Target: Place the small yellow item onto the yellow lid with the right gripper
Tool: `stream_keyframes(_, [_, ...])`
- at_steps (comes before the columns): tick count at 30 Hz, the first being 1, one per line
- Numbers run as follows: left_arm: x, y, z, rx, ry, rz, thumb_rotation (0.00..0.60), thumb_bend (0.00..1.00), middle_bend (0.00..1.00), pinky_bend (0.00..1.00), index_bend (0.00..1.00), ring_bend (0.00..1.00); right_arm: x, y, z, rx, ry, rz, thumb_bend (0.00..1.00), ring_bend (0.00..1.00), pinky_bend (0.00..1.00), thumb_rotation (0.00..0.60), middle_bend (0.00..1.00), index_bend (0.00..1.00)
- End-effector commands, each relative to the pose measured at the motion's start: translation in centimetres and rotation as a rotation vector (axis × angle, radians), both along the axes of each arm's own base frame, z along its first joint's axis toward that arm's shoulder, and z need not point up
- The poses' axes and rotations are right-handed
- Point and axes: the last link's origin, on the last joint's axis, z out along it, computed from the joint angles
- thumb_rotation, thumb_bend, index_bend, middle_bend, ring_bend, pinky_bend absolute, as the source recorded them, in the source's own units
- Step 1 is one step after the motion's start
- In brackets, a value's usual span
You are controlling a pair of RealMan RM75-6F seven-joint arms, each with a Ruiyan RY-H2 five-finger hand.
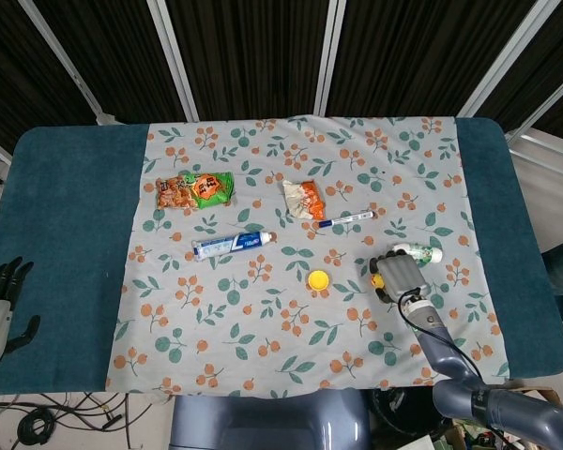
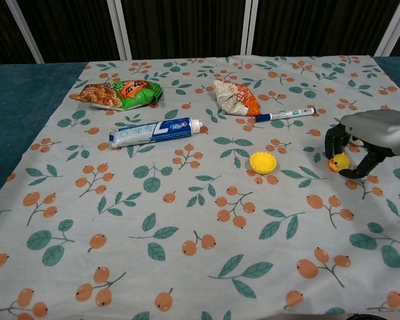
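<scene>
The small yellow item (image 2: 339, 162) is a little duck-like toy lying on the floral cloth at the right. My right hand (image 2: 370, 137) arches over it, with one finger (image 2: 331, 143) to its left and another (image 2: 360, 169) just to its right. A small gap still shows around the toy. From the head view the right hand (image 1: 401, 275) covers most of the toy, and only a yellow bit (image 1: 376, 270) shows at its left edge. The yellow lid (image 2: 263, 162) lies rim up to the left of that hand, also seen as the yellow lid (image 1: 318, 279). My left hand (image 1: 0, 302) hovers empty over the table's left end with its fingers apart.
A white and green bottle (image 1: 418, 251) lies just behind the right hand. Farther back lie a blue marker (image 2: 285, 114), an orange and white snack pack (image 2: 235, 98), a toothpaste tube (image 2: 155, 131) and a green and orange snack bag (image 2: 118, 93).
</scene>
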Motion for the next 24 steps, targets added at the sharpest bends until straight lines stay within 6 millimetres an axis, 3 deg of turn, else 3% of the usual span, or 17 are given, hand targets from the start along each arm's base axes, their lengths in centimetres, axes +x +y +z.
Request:
stream_keyframes(1, [0.0, 0.0, 0.0, 0.001, 0.0, 0.0, 0.6, 0.39, 0.0, 0.07, 0.0, 0.0, 0.0, 0.0, -0.1, 0.0, -0.001, -0.001, 0.26, 0.29, 0.24, 0.6, 0.42, 0.45])
stream_keyframes(15, [0.0, 0.0, 0.0, 0.0, -0.001, 0.0, 0.6, 0.39, 0.0, 0.08, 0.0, 0.0, 0.6, -0.2, 0.3, -0.006, -0.008, 0.023, 0.29, 0.29, 0.24, 0.6, 0.44, 0.48])
stream_keyframes(24, [0.1, 0.0, -0.1, -0.002, -0.006, -0.003, 0.6, 0.39, 0.0, 0.08, 0.0, 0.0, 3.4, -0.9, 1.0, 0.011, 0.008, 0.092, 0.32, 0.29, 0.24, 0.6, 0.44, 0.48])
